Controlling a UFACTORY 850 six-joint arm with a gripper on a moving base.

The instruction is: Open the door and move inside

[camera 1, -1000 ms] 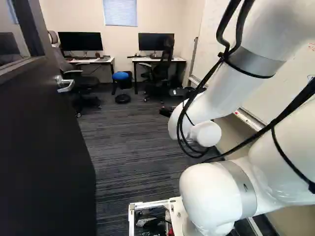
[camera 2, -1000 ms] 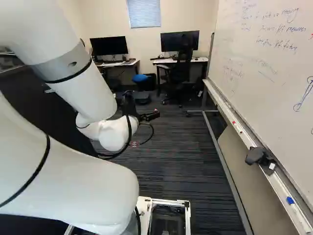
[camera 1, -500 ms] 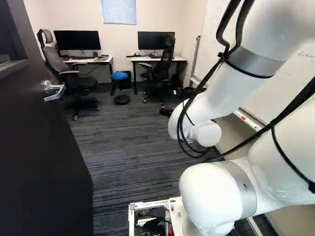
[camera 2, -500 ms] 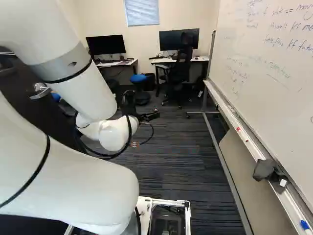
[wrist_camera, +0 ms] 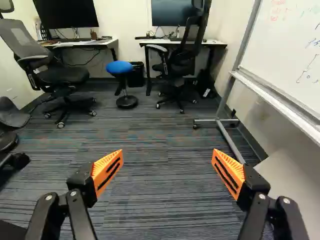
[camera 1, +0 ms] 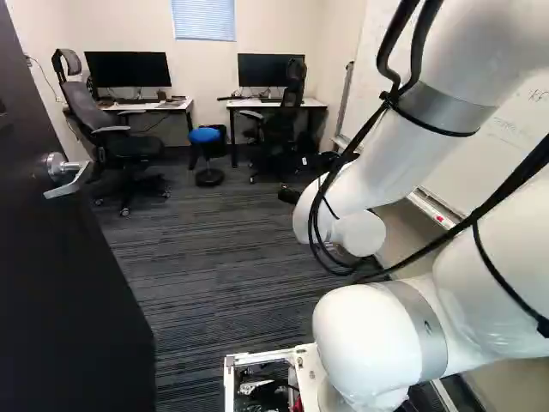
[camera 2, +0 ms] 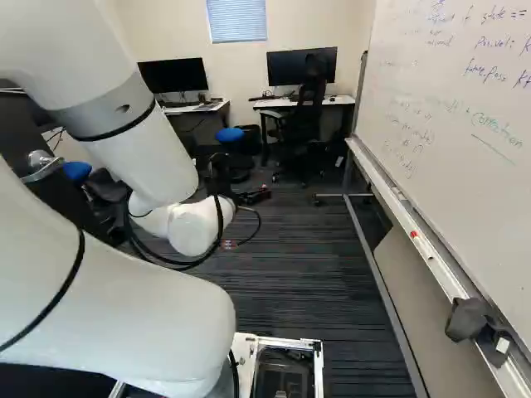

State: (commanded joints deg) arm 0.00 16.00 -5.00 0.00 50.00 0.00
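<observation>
The base (camera 1: 257, 355) has moved; the door handle (camera 1: 74, 178) escapes the wrist view, hand (camera 2: 249, 197) still open.

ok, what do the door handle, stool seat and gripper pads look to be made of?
Door handle: metal, likely polished or satin steel, from its silvery, bright highlights.
Stool seat: blue and mostly matte; fabric or moulded foam, can't tell which.
Gripper pads: orange, ribbed and slotted, so probably printed or moulded plastic or rubber.
</observation>
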